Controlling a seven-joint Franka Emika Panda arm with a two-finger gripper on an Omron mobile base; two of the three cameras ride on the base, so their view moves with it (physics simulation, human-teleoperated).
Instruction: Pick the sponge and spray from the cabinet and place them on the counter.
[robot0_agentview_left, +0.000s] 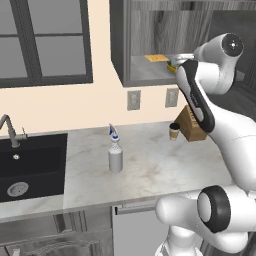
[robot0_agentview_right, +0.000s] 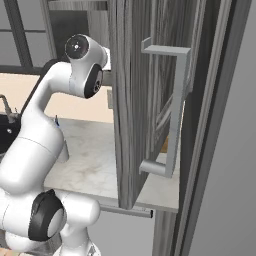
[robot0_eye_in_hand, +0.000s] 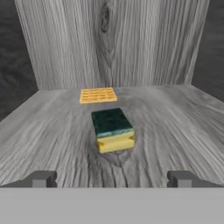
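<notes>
The sponge (robot0_eye_in_hand: 113, 130), yellow with a dark green top, lies on the grey shelf of the cabinet (robot0_eye_in_hand: 179, 118) just ahead of my gripper (robot0_eye_in_hand: 113, 179). The gripper is open, its fingertips (robot0_eye_in_hand: 41, 178) set wide to either side of the sponge and short of it. In the left base view my arm reaches into the open cabinet (robot0_agentview_left: 118, 45) and hides most of the sponge (robot0_agentview_left: 172, 67). The spray (robot0_agentview_left: 115, 155), a pale bottle with a white and blue trigger, stands upright on the counter (robot0_agentview_left: 150, 165), right of the sink.
A thin yellow waffle (robot0_eye_in_hand: 98, 95) lies behind the sponge on the shelf. On the counter a paper cup (robot0_agentview_left: 174, 131) stands beside a wooden block (robot0_agentview_left: 192, 125). The black sink (robot0_agentview_left: 30, 165) is at the left. The open cabinet door (robot0_agentview_right: 135, 100) hangs right of my arm.
</notes>
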